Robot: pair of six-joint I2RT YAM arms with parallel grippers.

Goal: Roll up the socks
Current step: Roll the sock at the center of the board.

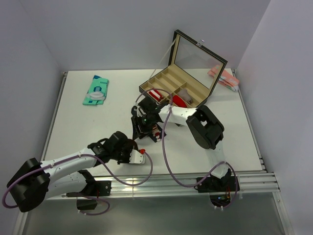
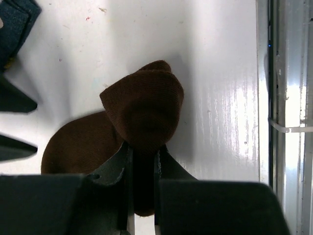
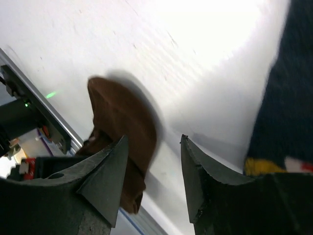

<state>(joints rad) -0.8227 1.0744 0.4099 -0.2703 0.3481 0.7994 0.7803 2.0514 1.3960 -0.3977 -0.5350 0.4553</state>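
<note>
Your dark brown sock [image 2: 142, 112] lies on the bench [image 2: 220, 73], one end folded into a rounded flap pinched by the left claw [image 2: 143, 152]. The navy sock [image 2: 14, 24] lies apart from that claw.

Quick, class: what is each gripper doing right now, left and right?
Left gripper: closed, pinching the brown sock.
Right gripper: open, holding nothing.
</note>
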